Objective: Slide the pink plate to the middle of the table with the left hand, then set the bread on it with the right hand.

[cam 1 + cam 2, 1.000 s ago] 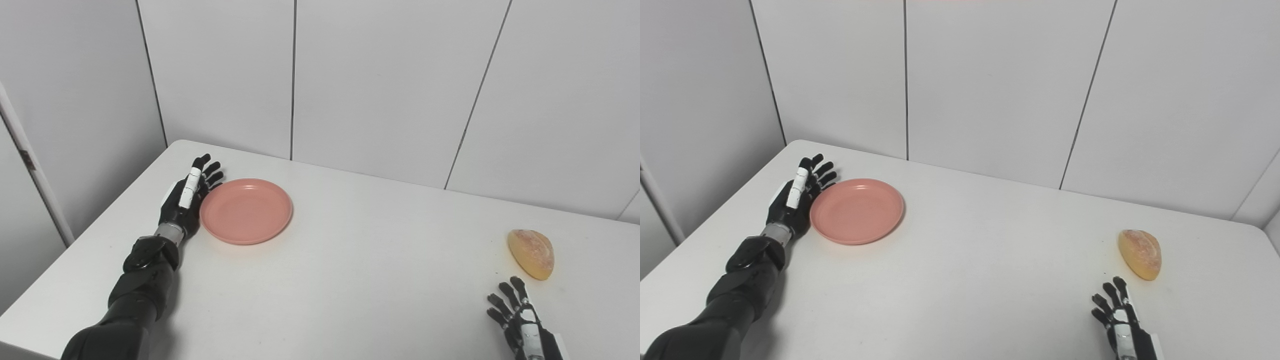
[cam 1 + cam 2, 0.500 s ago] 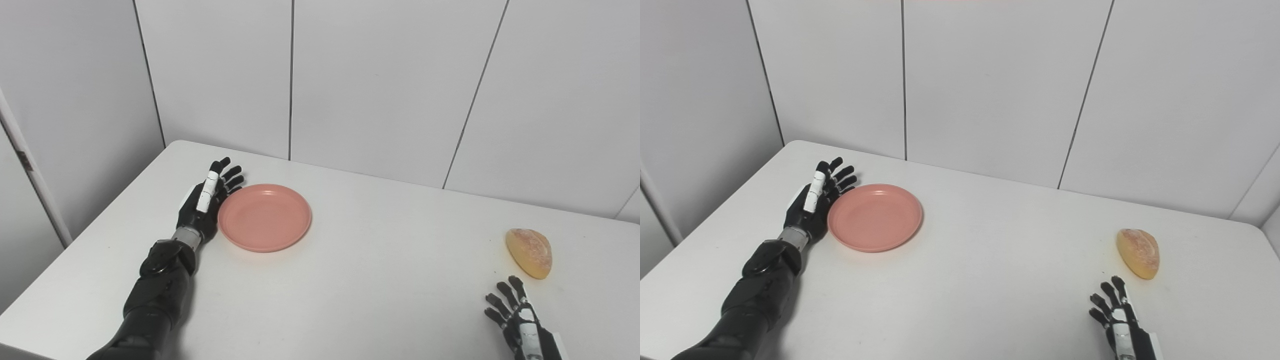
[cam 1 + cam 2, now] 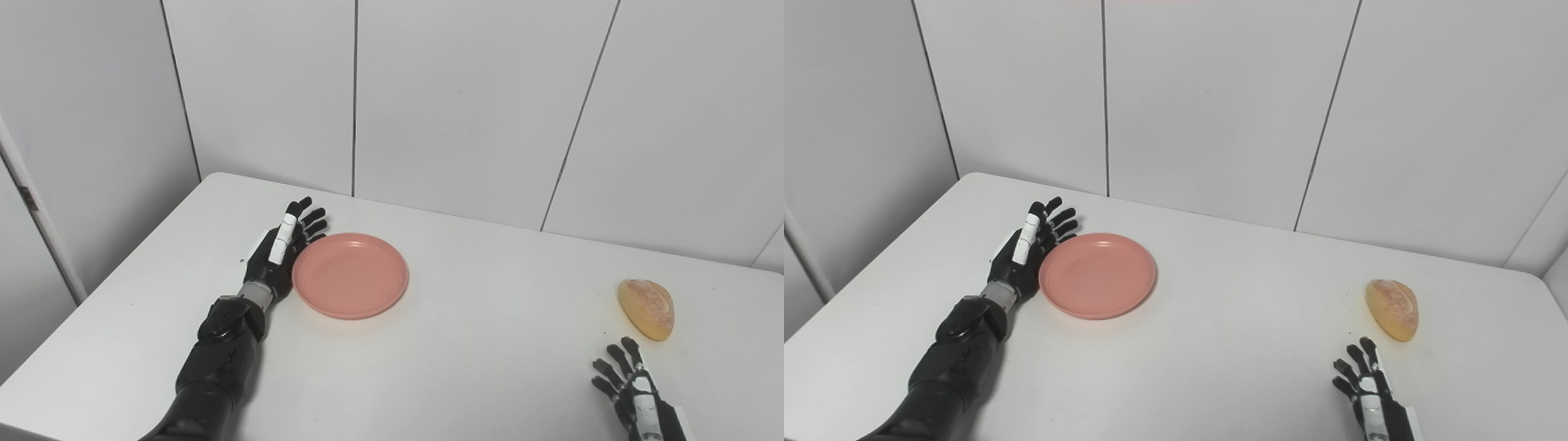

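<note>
Round, shallow pink plastic plate (image 3: 350, 275) lies flat on the white table (image 3: 441, 361), left of frame centre, empty. Black robotic left hand (image 3: 278, 254) stands on edge just left of the plate, palm side against the plate's left rim; fingers (image 3: 309, 215) extended and slightly spread, gripping nothing. Left forearm runs down toward the lower left of the frame. Golden-brown, half-oval bread roll (image 3: 647, 309) rests on the table at the right side of the frame, well apart from the plate. Black right hand (image 3: 1366, 392) sits at the lower right edge, just below the bread, not touching it; fingers splayed, pointing up-frame, holding nothing
</note>
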Controlling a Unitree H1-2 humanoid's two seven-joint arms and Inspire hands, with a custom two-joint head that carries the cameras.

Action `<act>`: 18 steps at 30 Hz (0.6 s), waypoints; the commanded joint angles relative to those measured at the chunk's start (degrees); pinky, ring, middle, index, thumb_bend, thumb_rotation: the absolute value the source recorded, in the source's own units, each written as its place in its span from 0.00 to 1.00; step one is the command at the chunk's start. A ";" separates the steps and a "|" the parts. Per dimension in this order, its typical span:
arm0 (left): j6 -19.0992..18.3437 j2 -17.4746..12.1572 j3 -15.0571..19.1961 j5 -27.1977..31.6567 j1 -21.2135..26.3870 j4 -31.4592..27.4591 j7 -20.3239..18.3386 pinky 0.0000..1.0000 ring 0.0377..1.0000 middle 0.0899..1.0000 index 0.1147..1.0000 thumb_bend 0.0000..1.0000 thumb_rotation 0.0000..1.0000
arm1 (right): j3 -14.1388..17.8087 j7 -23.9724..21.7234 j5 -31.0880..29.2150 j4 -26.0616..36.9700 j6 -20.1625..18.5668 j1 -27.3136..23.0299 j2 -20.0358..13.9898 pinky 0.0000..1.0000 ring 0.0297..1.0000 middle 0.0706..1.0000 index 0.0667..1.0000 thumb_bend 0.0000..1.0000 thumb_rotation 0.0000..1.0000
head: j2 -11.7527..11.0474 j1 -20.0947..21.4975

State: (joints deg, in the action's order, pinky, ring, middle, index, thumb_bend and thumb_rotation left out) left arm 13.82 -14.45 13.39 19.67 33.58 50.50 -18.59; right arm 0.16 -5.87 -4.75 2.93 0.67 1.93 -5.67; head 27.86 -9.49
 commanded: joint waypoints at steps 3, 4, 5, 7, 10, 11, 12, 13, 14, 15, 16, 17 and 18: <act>0.61 1.72 -0.79 -0.44 0.74 1.23 -0.46 0.88 0.91 0.92 0.96 0.94 0.85 | -0.74 0.01 0.16 -1.67 -1.03 2.10 1.08 0.86 0.88 0.95 0.98 0.85 1.00 | 0.13 0.19; 0.65 1.82 -0.86 -0.45 0.79 1.36 -0.54 0.88 0.91 0.92 0.96 0.93 0.85 | -0.77 0.02 0.20 -1.64 -1.05 2.09 1.14 0.86 0.88 0.95 0.98 0.85 1.00 | 0.19 0.30; 0.77 1.98 -0.92 -0.45 0.88 1.62 -0.60 0.88 0.91 0.92 0.96 0.94 0.84 | -0.79 0.03 0.18 -1.61 -1.10 2.07 1.18 0.86 0.88 0.95 0.98 0.84 1.00 | 0.19 0.30; 0.91 2.22 -0.98 -0.48 1.00 2.01 -0.44 0.87 0.91 0.92 0.96 0.94 0.84 | -0.83 0.00 0.08 -1.60 -1.21 2.04 1.25 0.86 0.88 0.95 0.98 0.84 1.00 | 0.21 0.39; 0.87 2.84 -1.21 -0.65 1.02 2.36 -0.16 0.88 0.91 0.92 0.95 0.95 0.83 | -0.96 0.06 0.28 -1.52 -1.22 2.04 1.29 0.86 0.88 0.95 0.98 0.84 1.00 | 0.28 0.56; 0.88 2.99 -1.24 -0.72 1.02 2.47 -0.13 0.89 0.91 0.92 0.95 0.96 0.83 | -1.01 0.10 0.37 -1.45 -1.28 2.05 1.31 0.86 0.88 0.94 0.98 0.85 1.00 | 0.28 0.56; 1.01 3.24 -1.36 -0.95 1.02 2.72 0.02 0.89 0.91 0.92 0.95 0.96 0.83 | -1.02 0.15 0.40 -1.39 -1.32 2.07 1.35 0.86 0.88 0.94 0.98 0.85 1.00 | 0.37 0.64; 1.05 3.54 -1.39 -1.03 1.02 2.94 0.16 0.89 0.90 0.91 0.95 0.96 0.83 | -1.02 0.17 0.38 -1.38 -1.33 2.06 1.40 0.86 0.88 0.94 0.98 0.85 1.00 | 0.32 0.64; 1.08 3.73 -1.37 -1.08 1.03 3.09 0.24 0.89 0.90 0.91 0.95 0.96 0.83 | -1.01 0.18 0.37 -1.38 -1.33 2.06 1.45 0.86 0.88 0.94 0.98 0.85 1.00 | 0.35 0.65; 1.21 4.09 -1.32 -1.10 1.04 3.37 0.44 0.88 0.90 0.91 0.95 0.96 0.83 | -1.02 0.19 0.39 -1.32 -1.44 2.06 1.48 0.86 0.88 0.94 0.98 0.85 1.00 | 0.38 0.71; 1.31 4.31 -1.26 -1.10 1.06 3.56 0.55 0.88 0.90 0.91 0.94 0.96 0.82 | -1.03 0.18 0.42 -1.27 -1.52 2.06 1.51 0.86 0.88 0.95 0.98 0.85 1.00 | 0.38 0.71; 1.41 4.51 -1.27 -1.16 1.03 3.67 0.64 0.88 0.90 0.91 0.94 0.95 0.82 | -1.05 0.20 0.44 -1.19 -1.62 2.08 1.55 0.86 0.88 0.95 0.98 0.85 1.00 | 0.44 0.82; 1.53 4.74 -1.29 -1.21 1.02 3.86 0.67 0.88 0.90 0.91 0.94 0.95 0.83 | -1.06 0.19 0.45 -1.15 -1.66 2.08 1.57 0.86 0.88 0.95 0.98 0.85 1.00 | 0.44 0.82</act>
State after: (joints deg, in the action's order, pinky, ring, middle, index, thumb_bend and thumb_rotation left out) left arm 14.76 -11.63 12.53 18.73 35.24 52.60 -18.38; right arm -0.10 -5.66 -3.98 3.01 0.60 1.91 -5.50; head 28.21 -8.61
